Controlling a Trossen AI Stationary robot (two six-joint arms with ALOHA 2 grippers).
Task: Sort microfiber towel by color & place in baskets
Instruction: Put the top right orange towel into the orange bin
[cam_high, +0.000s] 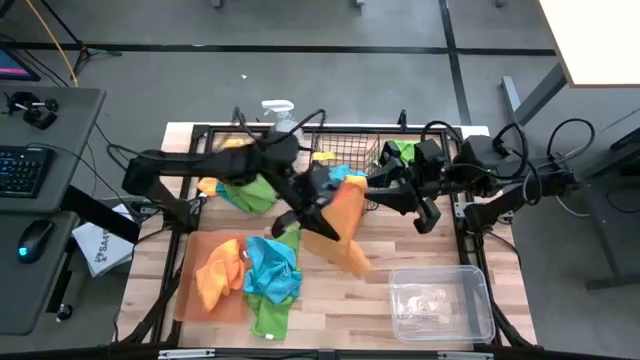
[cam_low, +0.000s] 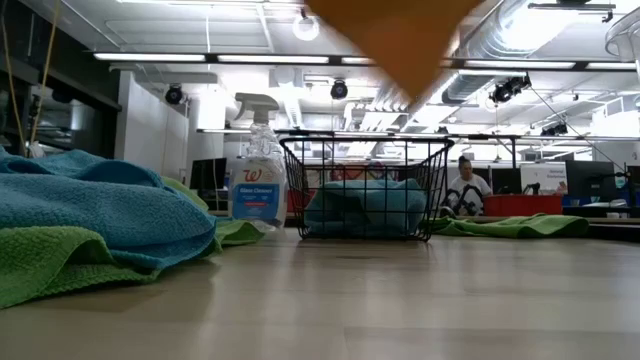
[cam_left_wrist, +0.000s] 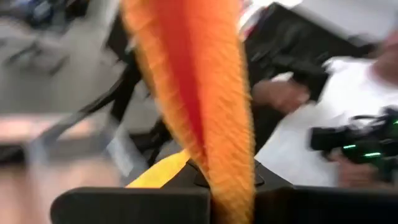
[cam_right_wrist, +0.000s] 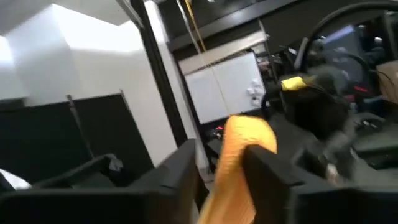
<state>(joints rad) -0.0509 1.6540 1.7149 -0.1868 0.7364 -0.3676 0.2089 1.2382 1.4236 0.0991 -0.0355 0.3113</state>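
Observation:
Only my left gripper is shut on one orange towel (cam_high: 345, 228) held in the air over the table's middle. My left gripper (cam_high: 316, 205) (cam_left_wrist: 231, 194) comes from the left, my right gripper (cam_high: 356, 186) (cam_right_wrist: 222, 171) from the right. In the low view only the towel's hanging corner (cam_low: 400, 40) shows, well above the table. A black wire basket (cam_high: 345, 148) at the far edge holds a blue towel (cam_low: 365, 208). An orange-brown tray (cam_high: 188, 300) at the near left carries an orange (cam_high: 220, 270) towel; blue (cam_high: 272, 268) and green (cam_high: 268, 315) towels lie beside it on the right. A clear tub (cam_high: 440, 300) stands at the near right. My left gripper pinches the orange towel between its two fingers at a bunched fold (cam_left_wrist: 227, 180); the cloth runs on away from the fingers as a narrow gathered strip. My right gripper is opening and letting go of another bunched part of the same towel (cam_right_wrist: 239, 149) between its fingers. The towel is lifted clear and hangs below both grippers.
A green towel (cam_high: 250, 192) with an orange one (cam_high: 208, 185) lies at the far left under the left arm. Another green towel (cam_high: 400, 152) lies right of the basket. A spray bottle (cam_high: 280, 112) stands at the far edge. Bare wood lies between tray and tub.

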